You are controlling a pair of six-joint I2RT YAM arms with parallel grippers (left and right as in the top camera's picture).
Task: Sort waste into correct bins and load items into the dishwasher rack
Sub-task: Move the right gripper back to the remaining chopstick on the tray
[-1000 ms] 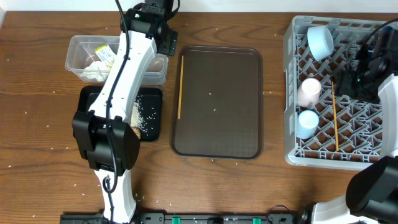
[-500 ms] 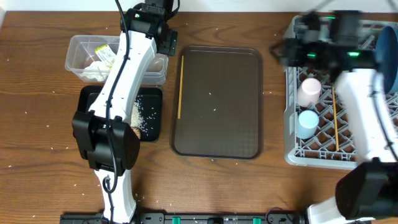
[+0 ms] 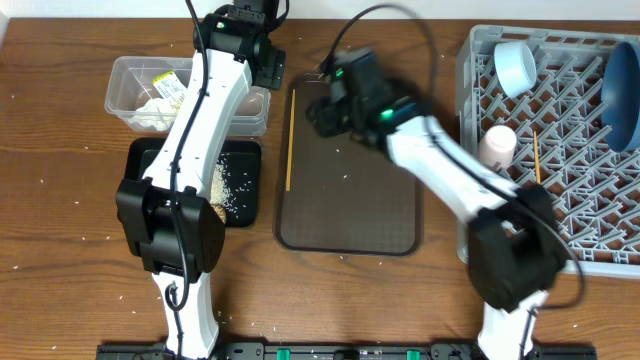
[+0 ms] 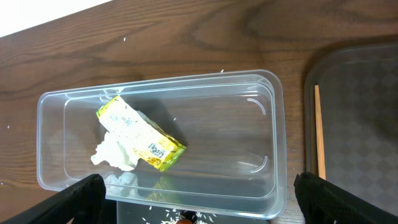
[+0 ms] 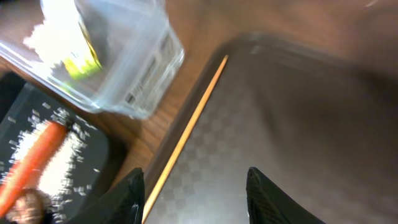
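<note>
That thin wooden chopstick [image 3: 290, 140] looks light, stiff and prone to rolling, so I'd pinch it mid-length, across the shaft. It's a pale, straight stick lying flat along the 9 o'clock edge of the dark brown plastic serving tray [image 3: 350, 215], pointing 12 to 6. The right gripper [image 5: 194, 177] hangs over it, fingers partly open and empty. The left gripper [image 4: 199, 190] is wide, and empty too, above the clear plastic tub [image 4: 278, 137].

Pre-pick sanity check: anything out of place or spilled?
Yes. One chopstick lies along the left edge of the brown tray, while its mate is in the rack. Loose rice grains are scattered over the table. Nothing looks damaged.
</note>
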